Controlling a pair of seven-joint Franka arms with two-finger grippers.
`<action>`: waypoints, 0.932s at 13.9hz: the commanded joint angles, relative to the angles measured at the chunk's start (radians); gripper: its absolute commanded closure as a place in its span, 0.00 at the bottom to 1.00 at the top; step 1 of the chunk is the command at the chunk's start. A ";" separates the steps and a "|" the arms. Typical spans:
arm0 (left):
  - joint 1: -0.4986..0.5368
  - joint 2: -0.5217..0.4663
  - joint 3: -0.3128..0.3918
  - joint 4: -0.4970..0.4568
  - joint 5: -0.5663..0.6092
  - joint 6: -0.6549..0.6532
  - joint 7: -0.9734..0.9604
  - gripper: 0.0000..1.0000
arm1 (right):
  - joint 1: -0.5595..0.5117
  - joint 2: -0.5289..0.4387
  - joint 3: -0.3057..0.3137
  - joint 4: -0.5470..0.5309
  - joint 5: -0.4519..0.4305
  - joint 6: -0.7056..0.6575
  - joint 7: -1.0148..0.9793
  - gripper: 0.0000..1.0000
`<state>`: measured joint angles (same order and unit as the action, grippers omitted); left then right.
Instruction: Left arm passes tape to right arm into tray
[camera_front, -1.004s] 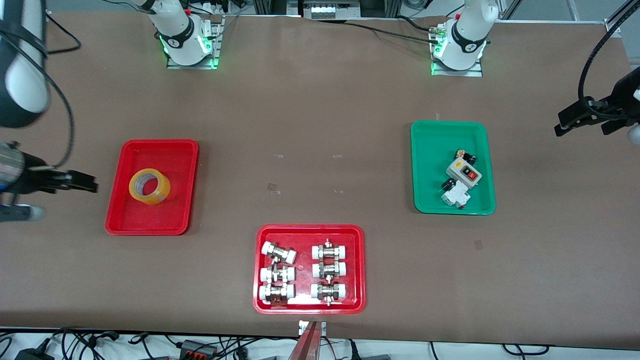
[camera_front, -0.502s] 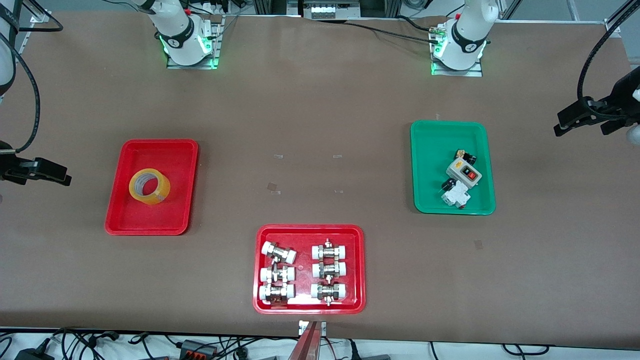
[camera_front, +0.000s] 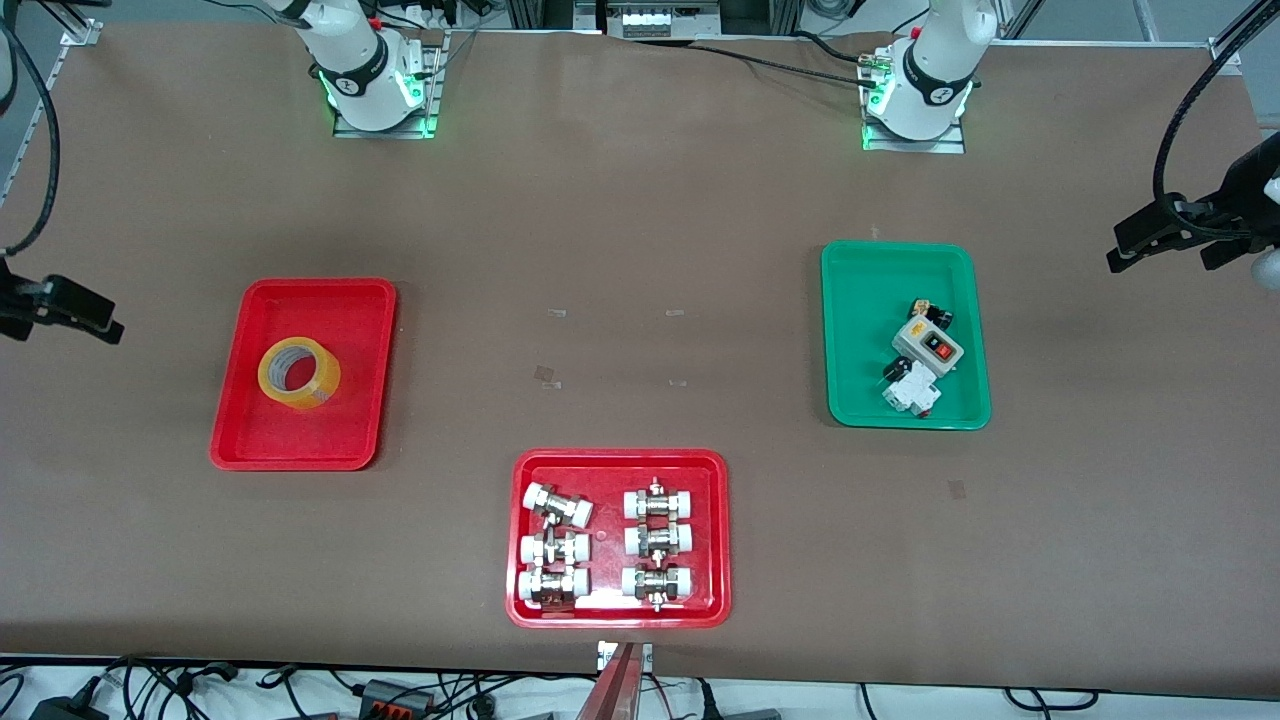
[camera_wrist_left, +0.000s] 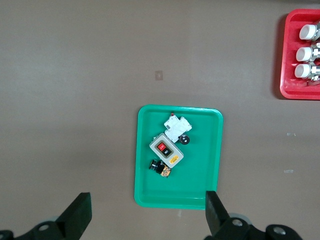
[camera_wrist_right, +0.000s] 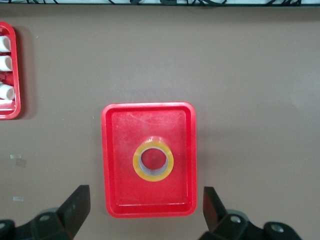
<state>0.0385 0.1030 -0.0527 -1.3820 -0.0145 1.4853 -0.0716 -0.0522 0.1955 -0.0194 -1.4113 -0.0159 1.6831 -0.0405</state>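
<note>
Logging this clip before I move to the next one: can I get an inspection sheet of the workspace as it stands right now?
Surface: brown table, a few small tape marks near its middle.
Job's things: tape lies flat in the red tray, hole up, nothing gripping it.
Clutter: green tray with a switch box and small electrical parts; wider red tray with six white-capped fittings, nearest the front camera.
Grippers: left claw open, empty, up by the green tray at the left arm's end; right claw open, empty, high by the red tray.
Cables: black cables run along the arms and the table edges.
Surroundings: both arm bases show green lights.
</note>
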 joint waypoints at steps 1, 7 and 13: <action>-0.005 0.012 -0.003 0.026 0.018 -0.019 -0.002 0.00 | -0.006 -0.120 0.003 -0.182 -0.013 0.067 0.007 0.00; -0.006 0.012 -0.003 0.026 0.018 -0.019 -0.002 0.00 | -0.009 -0.229 0.003 -0.362 -0.010 0.112 -0.006 0.00; -0.006 0.012 -0.003 0.026 0.016 -0.019 -0.002 0.00 | -0.006 -0.243 0.006 -0.356 -0.007 0.063 0.001 0.00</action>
<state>0.0382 0.1031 -0.0530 -1.3819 -0.0145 1.4853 -0.0716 -0.0559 -0.0131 -0.0191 -1.7422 -0.0160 1.7566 -0.0413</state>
